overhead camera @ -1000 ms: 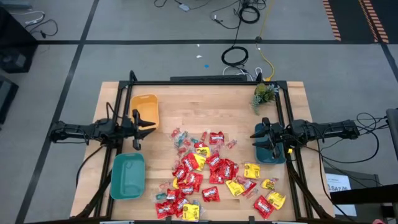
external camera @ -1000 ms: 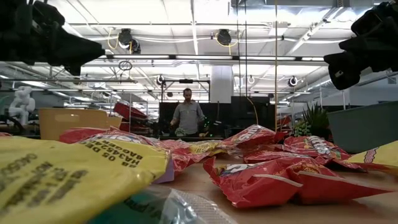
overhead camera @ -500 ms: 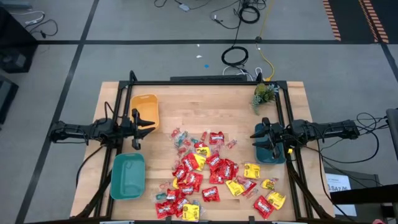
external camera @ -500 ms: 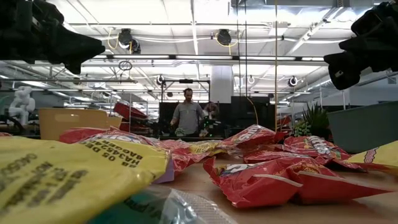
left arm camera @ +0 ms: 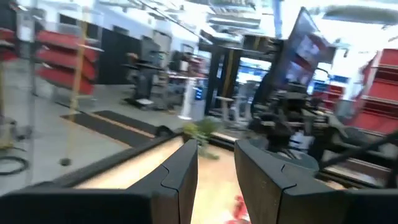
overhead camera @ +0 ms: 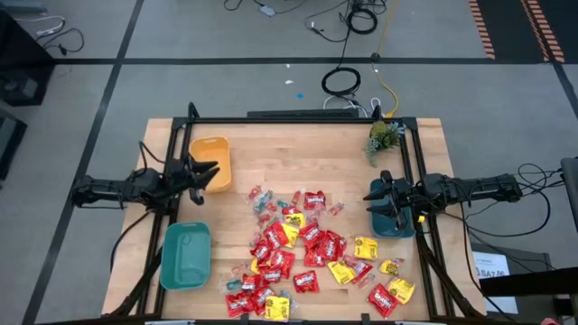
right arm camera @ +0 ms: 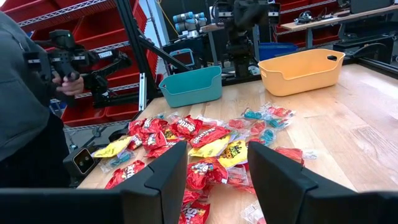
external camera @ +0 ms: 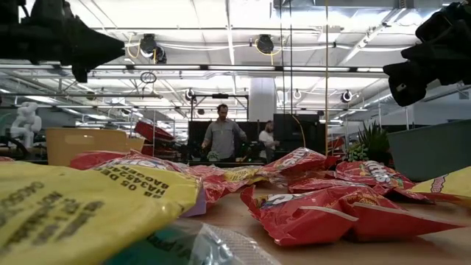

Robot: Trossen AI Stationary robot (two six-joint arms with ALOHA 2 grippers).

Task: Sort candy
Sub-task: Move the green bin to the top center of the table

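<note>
A heap of candy [overhead camera: 307, 257], red and yellow packets with tiny clear-wrapped pieces, lies unsorted on the near middle of the wooden tabletop [overhead camera: 334, 162]. The left gripper [overhead camera: 206, 171], fingers parted and empty, hovers beside the yellow bin [overhead camera: 209, 162]. The right gripper [overhead camera: 377, 194], also parted and empty, hangs over the dark teal bin [overhead camera: 390, 226] on the right. The packets overlap, so a grasp could well catch two kinds together or slip on the glossy wrappers. Compared with a second ago, the left gripper has swung towards the yellow bin; the right has not moved.
</note>
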